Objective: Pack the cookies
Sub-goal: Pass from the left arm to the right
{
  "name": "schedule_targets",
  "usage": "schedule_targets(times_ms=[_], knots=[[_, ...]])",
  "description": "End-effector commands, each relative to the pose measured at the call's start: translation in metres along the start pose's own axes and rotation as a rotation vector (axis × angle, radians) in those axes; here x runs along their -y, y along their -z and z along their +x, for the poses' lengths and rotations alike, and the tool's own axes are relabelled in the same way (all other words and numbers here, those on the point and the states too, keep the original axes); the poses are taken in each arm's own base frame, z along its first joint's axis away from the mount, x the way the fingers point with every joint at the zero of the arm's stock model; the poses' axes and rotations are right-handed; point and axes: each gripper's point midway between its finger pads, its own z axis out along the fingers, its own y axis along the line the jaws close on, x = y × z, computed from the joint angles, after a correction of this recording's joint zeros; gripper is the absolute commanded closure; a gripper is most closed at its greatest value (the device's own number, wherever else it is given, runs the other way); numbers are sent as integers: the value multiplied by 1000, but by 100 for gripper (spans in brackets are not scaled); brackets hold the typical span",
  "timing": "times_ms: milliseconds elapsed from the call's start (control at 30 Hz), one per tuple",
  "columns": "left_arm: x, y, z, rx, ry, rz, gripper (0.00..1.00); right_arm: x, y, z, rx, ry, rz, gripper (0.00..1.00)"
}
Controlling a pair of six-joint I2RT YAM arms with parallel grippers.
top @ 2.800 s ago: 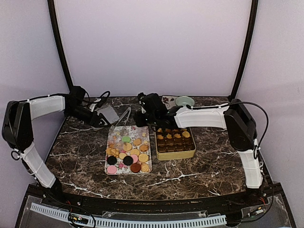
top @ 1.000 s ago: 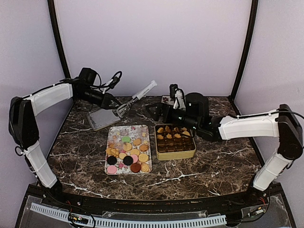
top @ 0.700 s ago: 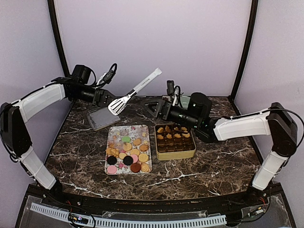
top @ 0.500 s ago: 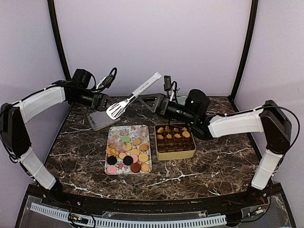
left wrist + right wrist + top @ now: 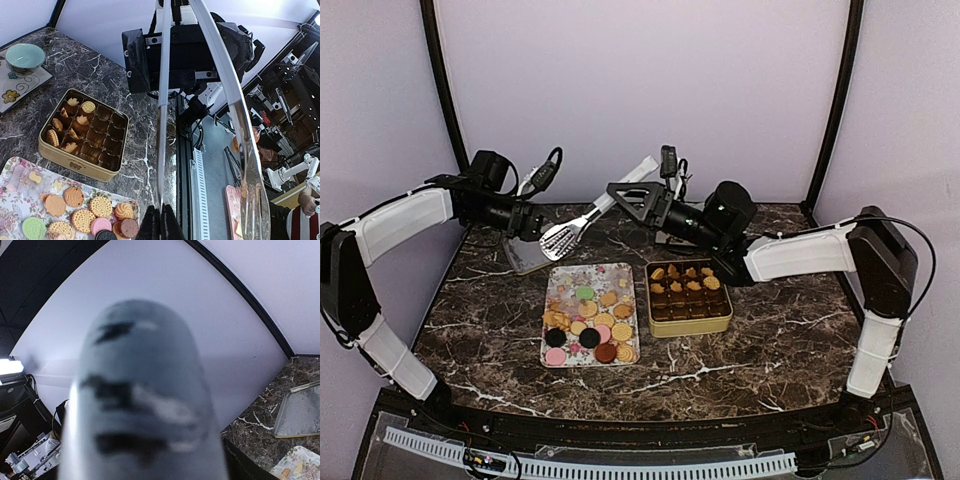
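Observation:
The cookies [image 5: 590, 318] lie on a flowery tray [image 5: 560, 282] at mid-table; a few more sit in the gold tin [image 5: 690, 320] to its right. In the left wrist view the cookies [image 5: 90, 220] and the tin [image 5: 75, 165] show below. My left gripper [image 5: 533, 222] is shut on one arm of metal tongs [image 5: 600, 205], held in the air over the back of the table. Its fingertips [image 5: 160, 220] pinch the tongs [image 5: 161, 100]. My right gripper [image 5: 638, 195] is at the tongs' white handle end. The blurred handle [image 5: 145, 400] fills the right wrist view and hides the fingers.
A grey tin lid [image 5: 525, 255] lies at the back left under the tongs, and shows again as a lid [image 5: 300, 412] in the right wrist view. A green bowl [image 5: 24, 55] stands on a patterned mat at the back. The right arm spans above the tin.
My right gripper has moved up to the tongs' handle end. My left arm has raised the tongs and shut its gripper on them.

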Motion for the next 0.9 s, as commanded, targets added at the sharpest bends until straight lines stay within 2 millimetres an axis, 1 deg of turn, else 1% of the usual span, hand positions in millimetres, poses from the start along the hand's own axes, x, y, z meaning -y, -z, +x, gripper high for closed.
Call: schedule_targets(times_ms=[0, 133, 300, 333, 500, 567, 633, 733, 867], knots=[[21, 3, -1, 15, -62, 51, 100, -18, 1, -10, 13, -14, -111, 24], [22, 2, -1, 16, -63, 60, 100, -19, 5, -11, 6, -43, -145, 29], [23, 2, 1, 12, -57, 68, 100, -24, -2, -3, -67, -64, -195, 36], [22, 2, 2, 11, -56, 70, 100, -23, -4, 1, -94, -69, -205, 38], [23, 2, 4, 4, -58, 69, 100, -19, -8, 10, -157, -70, -197, 36], [24, 2, 4, 4, -61, 69, 100, -17, -7, 10, -152, -69, -186, 36], [23, 2, 5, 2, -58, 69, 100, -16, -8, 10, -145, -69, -179, 39], [21, 1, 6, -3, -56, 59, 100, -19, -8, 6, -134, -56, -181, 45], [15, 1, 9, -15, -50, 29, 98, -24, -6, 0, -122, -14, -162, 49]])
